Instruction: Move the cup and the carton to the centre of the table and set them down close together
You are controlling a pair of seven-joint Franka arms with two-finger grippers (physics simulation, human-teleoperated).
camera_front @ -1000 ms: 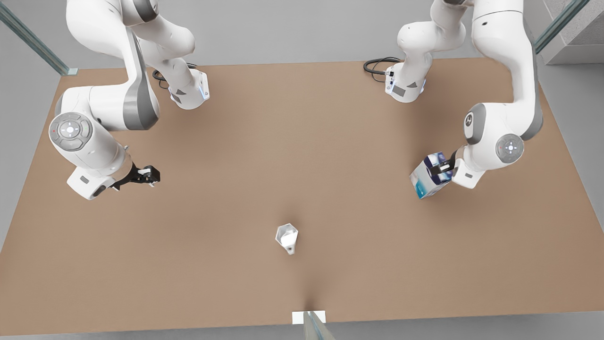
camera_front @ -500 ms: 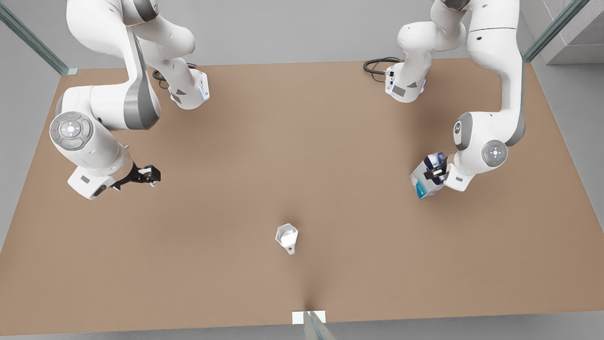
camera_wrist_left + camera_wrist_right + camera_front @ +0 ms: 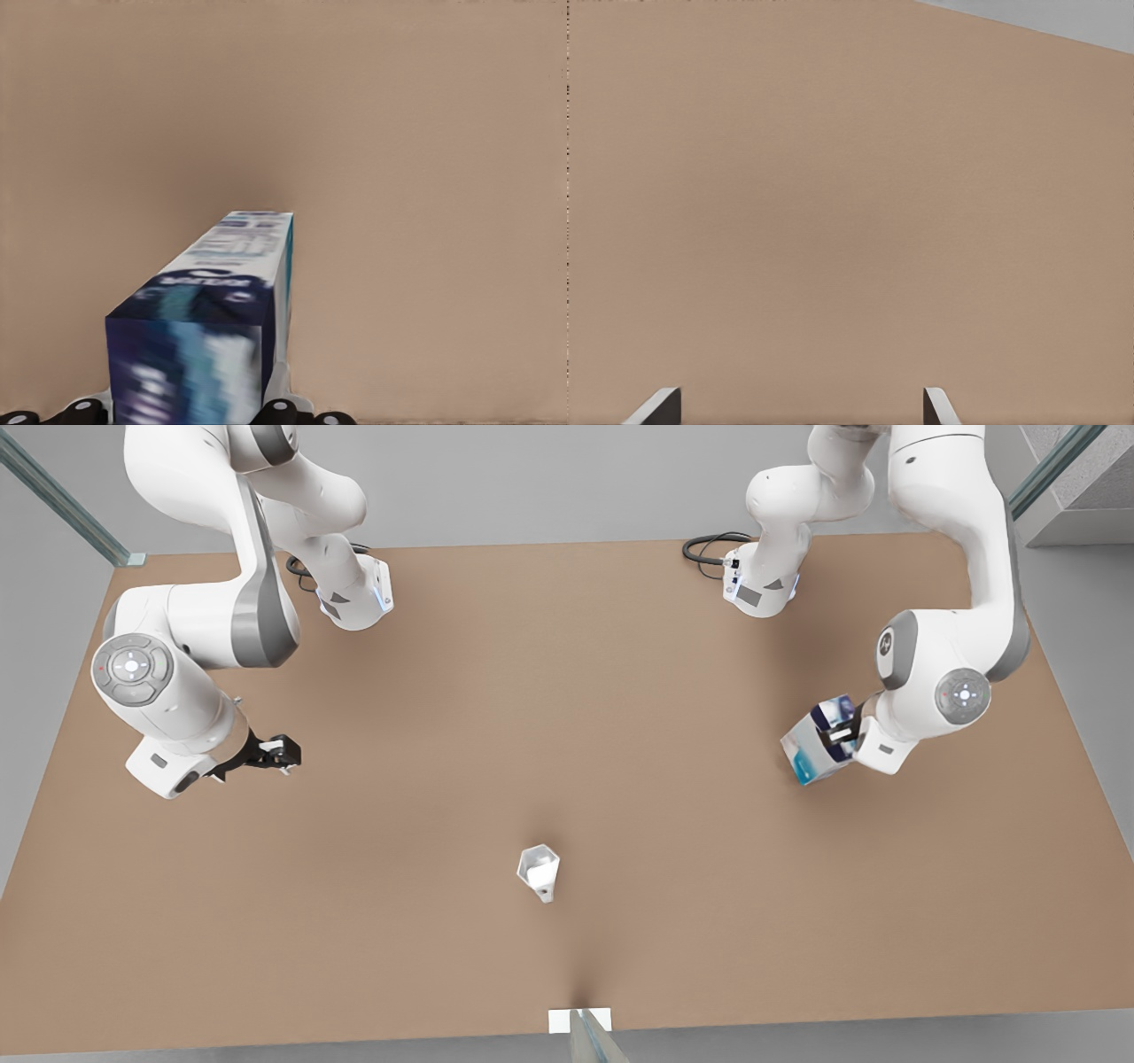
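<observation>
Since the earlier frames, one item has shifted: the carton [image 3: 817, 751], clamped in the left gripper [image 3: 840, 735], sits slightly higher and further toward the front view's right, and the arm's elbow has swung outward with it. Judged from this, the carton is lifted off the table [image 3: 567, 691] but has made no progress toward the centre; the transfer inward is yet to come.

Reading the front view from its left:

1. The right gripper [image 3: 276, 753] hangs above bare table at the front view's left, unchanged in position. Its fingers stand apart with nothing between them, as the right wrist view confirms. This arm waits.
2. The cup [image 3: 539, 871] stands upright near the table's near edge, roughly on the centre line and untouched. It is well apart from both grippers.
3. The carton hangs tilted at the front view's right, well apart from the cup. In the left wrist view the carton [image 3: 208, 328] extends away from the fingers, dark blue face nearest the camera.

Two arm bases and a black cable [image 3: 709, 549] lie at the far edge, outside any likely path. No object stands between the carton and the centre.
</observation>
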